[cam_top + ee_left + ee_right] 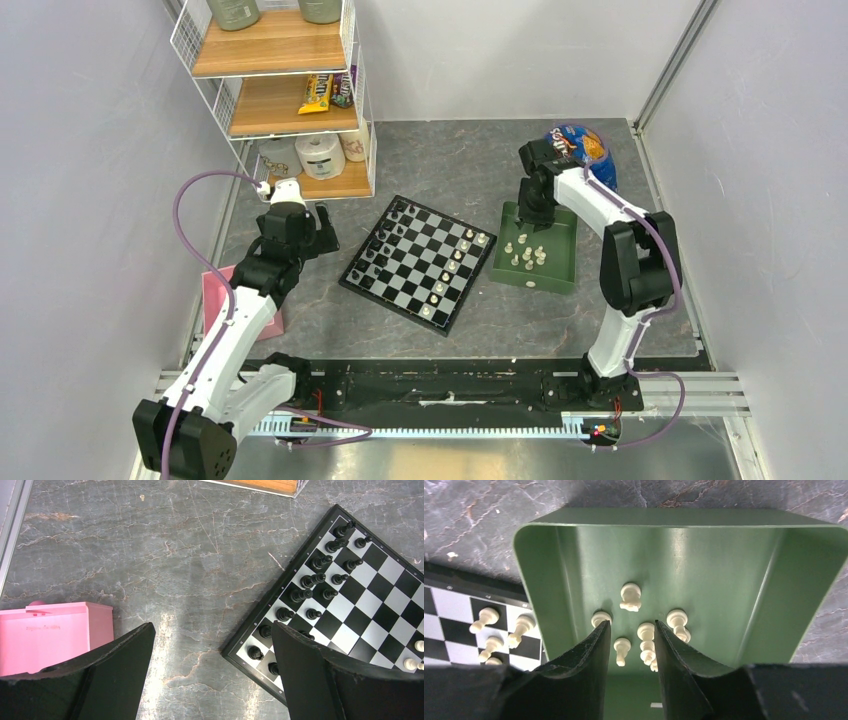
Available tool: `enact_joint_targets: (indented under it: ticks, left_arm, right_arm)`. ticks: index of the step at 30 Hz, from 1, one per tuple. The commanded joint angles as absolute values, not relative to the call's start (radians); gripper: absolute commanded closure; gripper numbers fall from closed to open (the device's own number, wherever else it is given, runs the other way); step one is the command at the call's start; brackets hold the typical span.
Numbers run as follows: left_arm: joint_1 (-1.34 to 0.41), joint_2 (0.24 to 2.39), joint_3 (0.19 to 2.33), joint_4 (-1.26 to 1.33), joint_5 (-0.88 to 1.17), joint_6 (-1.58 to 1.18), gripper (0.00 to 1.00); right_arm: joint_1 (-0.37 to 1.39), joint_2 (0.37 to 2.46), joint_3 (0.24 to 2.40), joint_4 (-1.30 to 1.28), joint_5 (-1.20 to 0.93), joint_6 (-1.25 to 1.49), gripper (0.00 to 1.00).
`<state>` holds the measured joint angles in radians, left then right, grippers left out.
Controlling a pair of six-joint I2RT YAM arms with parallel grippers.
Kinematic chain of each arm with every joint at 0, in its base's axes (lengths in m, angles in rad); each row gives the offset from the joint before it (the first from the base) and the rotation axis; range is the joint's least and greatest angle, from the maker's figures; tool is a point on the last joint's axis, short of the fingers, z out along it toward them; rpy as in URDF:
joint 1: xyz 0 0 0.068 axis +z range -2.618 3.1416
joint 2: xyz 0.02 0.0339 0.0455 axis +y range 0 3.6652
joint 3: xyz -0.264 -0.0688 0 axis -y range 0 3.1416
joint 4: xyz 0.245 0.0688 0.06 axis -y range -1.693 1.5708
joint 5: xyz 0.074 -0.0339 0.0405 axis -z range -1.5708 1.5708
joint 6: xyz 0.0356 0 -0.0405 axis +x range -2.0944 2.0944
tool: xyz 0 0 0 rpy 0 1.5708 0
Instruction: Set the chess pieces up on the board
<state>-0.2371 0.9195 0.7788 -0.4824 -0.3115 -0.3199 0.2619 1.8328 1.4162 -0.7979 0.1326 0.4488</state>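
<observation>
Cream-white chess pieces (630, 597) sat loose in a small cluster on the floor of the green tray (574, 545). More of them already stood along the edge of the board (415, 262) nearest that tray, facing the black pieces (320, 565) ranked on the opposite side. The right gripper (631, 630) hung low over the cluster with its jaws parted and nothing in them. Its fingertips were still above the figures, close to a single piece at the back of the cluster. Closing there would probably pinch nothing, so the better course seemed to be a slight sideways shift until only one figure lay between the pads. The gripper could then descend until the pads met the stem below the head, where the round base would keep the figure from slipping out. A gentle squeeze and a straight lift clear of the tray wall should come before any move toward the board (whether every piece in the tray stood upright could not be told from this angle). The left gripper (212, 630) was spread wide and empty above the bare table (190, 555), between the pink box (55, 635) and the board's corner. It was well apart from the tray and looked best kept out of the right arm's path.
</observation>
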Motion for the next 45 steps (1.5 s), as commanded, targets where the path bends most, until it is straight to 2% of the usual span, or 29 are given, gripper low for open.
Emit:
enact_joint_targets:
  ticks: [1,15,27,39,45]
  left_arm:
    - [-0.233,0.919,0.793,-0.469,-0.307,-0.307,0.06]
    - [-0.233,0.918,0.795,-0.47,-0.304,-0.307,0.06]
    - [-0.233,0.916,0.795,-0.469,-0.304,-0.307,0.06]
    - [-0.233,0.913,0.794,-0.47,-0.304,-0.305,0.06]
    - [-0.233,0.913,0.794,-0.469,-0.305,-0.306,0.06]
  right_arm:
    - [0.262,1.881,1.453,-0.792,0.139,0.5,0.56]
    - [0.262,1.943,1.453,-0.791,0.155,0.563,0.6]
    - [0.262,1.949,1.457,-0.781,0.175,0.546,0.74]
    - [0.261,1.932,1.452,-0.771,0.178,0.517,0.97]
    - [0.263,1.909,1.444,-0.764,0.164,0.506,0.98]
